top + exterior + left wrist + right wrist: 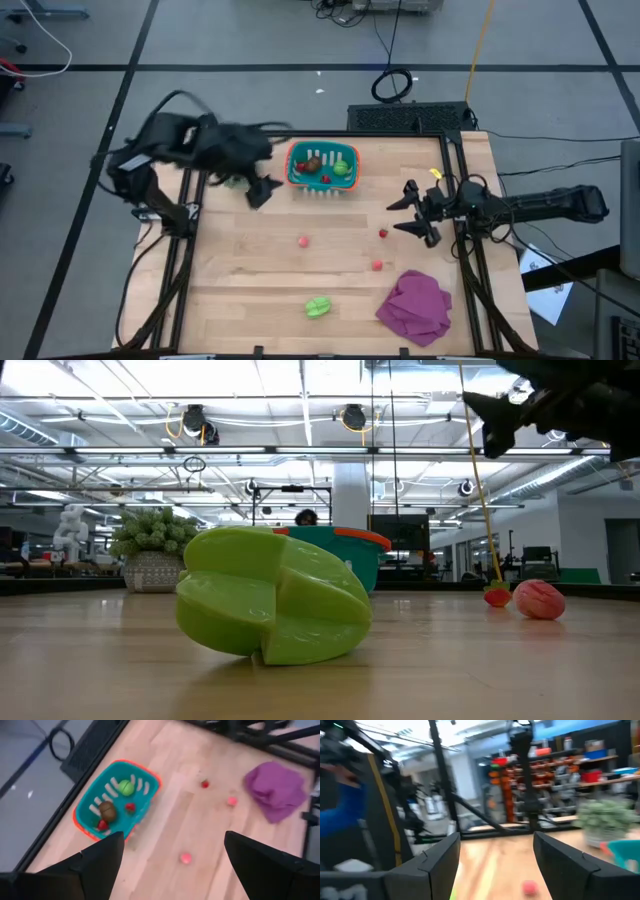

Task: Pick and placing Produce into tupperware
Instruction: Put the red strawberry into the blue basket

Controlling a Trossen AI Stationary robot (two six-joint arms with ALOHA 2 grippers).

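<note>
Nearest the low camera: green produce piece (272,596), loose on tabletop (250,270), well short of tupperware (322,166). Left tool (262,190) beside tupperware, wide, empty. Right tool (408,211) wide, empty. Risk: round red pieces (303,240) roll when nudged.

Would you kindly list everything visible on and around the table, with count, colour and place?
tub: one, teal with orange rim, far centre of the table.
produce in tub: four; one green, one brown, two red.
small produce: three, red or pink, loose mid-table.
green produce: one, light green, near edge.
cloth: one, magenta, near right corner.
plant: one, grey-green, left of the tub.
left pincer: open, empty, beside the tub.
right pincer: open, empty, right side.
</note>
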